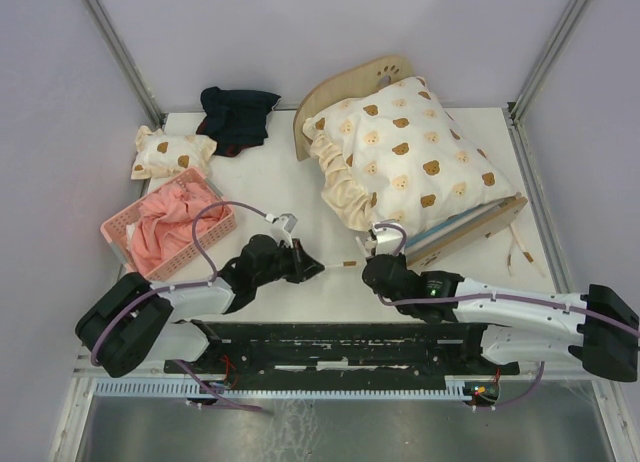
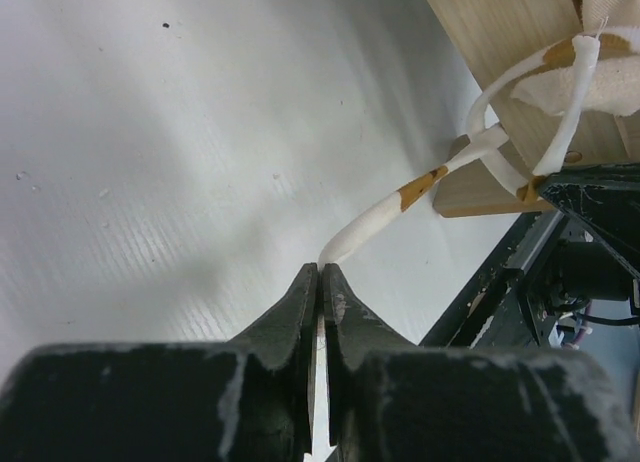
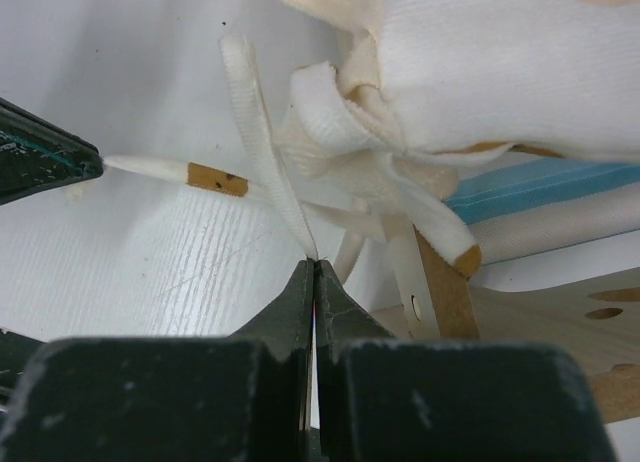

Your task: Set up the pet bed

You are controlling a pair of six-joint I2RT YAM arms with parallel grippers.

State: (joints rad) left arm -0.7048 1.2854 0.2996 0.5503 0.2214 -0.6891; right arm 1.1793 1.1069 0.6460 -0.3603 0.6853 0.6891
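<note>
The pet bed stands at the back right, its arched headboard (image 1: 370,77) and low footboard (image 1: 482,225) showing. A cream bear-print quilt (image 1: 400,152) lies bunched over it, and a blue mattress edge (image 3: 530,187) peeks out under the quilt. White tie ribbons with brown patches hang from the quilt's near corner. My left gripper (image 1: 318,270) (image 2: 320,267) is shut on the end of one ribbon (image 2: 400,197), which is stretched toward the footboard. My right gripper (image 1: 378,244) (image 3: 314,264) is shut on a second ribbon (image 3: 262,152) beside the knot.
A pink basket (image 1: 125,227) holding pink cloth sits at the left. Behind it lie a small bear-print pillow (image 1: 170,152) and a dark cloth (image 1: 238,114). Another loose ribbon (image 1: 520,252) trails off the bed's right corner.
</note>
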